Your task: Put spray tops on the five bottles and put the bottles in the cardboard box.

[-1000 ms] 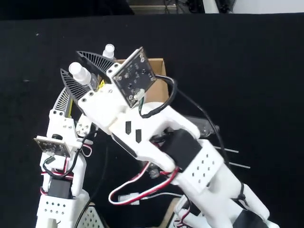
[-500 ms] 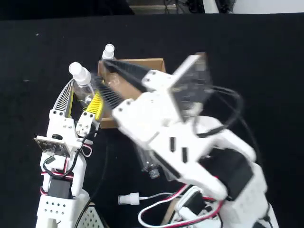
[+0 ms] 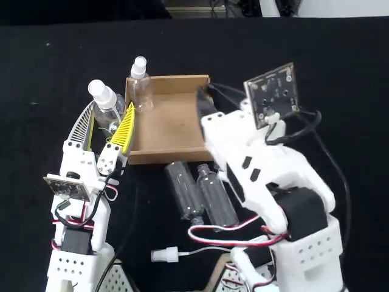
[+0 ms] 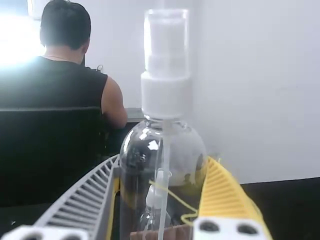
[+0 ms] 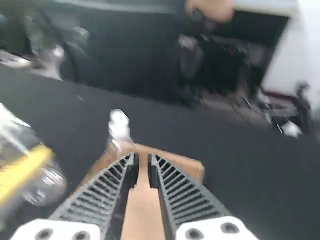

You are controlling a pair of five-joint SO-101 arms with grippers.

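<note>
Above the black table (image 3: 340, 73), a capped bottle (image 3: 107, 108) is clamped upright by the left gripper (image 3: 112, 121) just left of the cardboard box (image 3: 173, 155), likely for boxing; the right gripper (image 5: 142, 159) is held all but closed, empty.

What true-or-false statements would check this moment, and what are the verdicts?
1. The left claw holds a capped bottle. True.
2. The right claw grips a bottle. False: it is shut on nothing, above the cardboard box.
3. Two uncapped bottles lie on the table, beside the box's near wall. True.
4. All five bottles are in the box. False: only one upright bottle stands at its far left corner.
5. A loose spray top lies on the table between the arms' bases. True.
</note>
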